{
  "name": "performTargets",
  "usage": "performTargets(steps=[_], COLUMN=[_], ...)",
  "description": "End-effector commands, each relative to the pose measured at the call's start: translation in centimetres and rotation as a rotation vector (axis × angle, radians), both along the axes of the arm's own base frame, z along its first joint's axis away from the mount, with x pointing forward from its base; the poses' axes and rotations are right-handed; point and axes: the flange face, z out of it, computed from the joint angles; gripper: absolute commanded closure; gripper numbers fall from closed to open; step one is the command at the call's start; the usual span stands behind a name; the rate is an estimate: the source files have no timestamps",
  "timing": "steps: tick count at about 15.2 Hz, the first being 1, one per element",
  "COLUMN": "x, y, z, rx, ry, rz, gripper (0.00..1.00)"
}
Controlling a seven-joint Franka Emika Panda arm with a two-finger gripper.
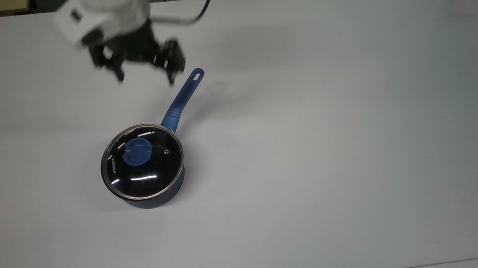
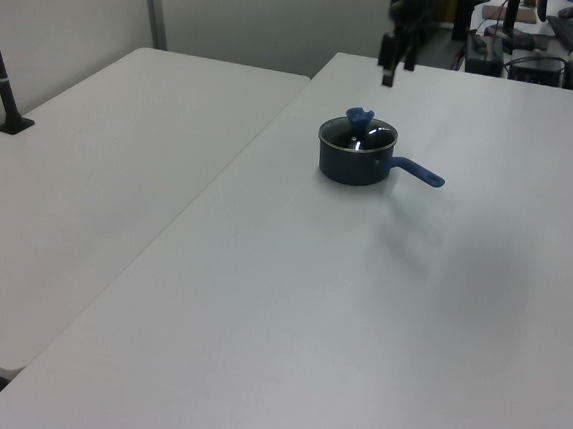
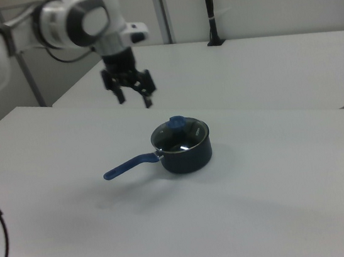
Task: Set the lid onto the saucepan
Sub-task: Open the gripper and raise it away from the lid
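The glass lid point(image 1: 142, 161) with its blue knob point(image 1: 137, 152) sits flat on the black saucepan point(image 1: 151, 197), closing it. The pan's blue handle point(image 1: 182, 98) points to the upper right in the top view. In the left view the lid point(image 2: 359, 131) tops the saucepan point(image 2: 355, 163); in the right view the lid point(image 3: 179, 131) rests on the saucepan point(image 3: 185, 155). My gripper point(image 1: 146, 78) hangs open and empty, high above the table and well clear of the pan, toward the top view's upper left. It also shows raised in the left view point(image 2: 392, 71) and the right view point(image 3: 134, 98).
The white table point(image 1: 328, 144) stretches wide to the top view's right. A second white table point(image 2: 89, 177) adjoins it in the left view. A black post point(image 3: 209, 9) stands at the back of the right view.
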Motion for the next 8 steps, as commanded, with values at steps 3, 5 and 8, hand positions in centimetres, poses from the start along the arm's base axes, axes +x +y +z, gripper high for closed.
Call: performTargets(steps=[3,5,8], x=[-10.1,-11.2,-11.6], y=[5.6,6.0,6.2], z=[3.5,3.5,3.7], rx=[-0.036,-0.038,-0.039], ry=[0.040,0.098,0.113], rz=[0.059,0.061,0.052], gripper=[0.00,0.00,0.00])
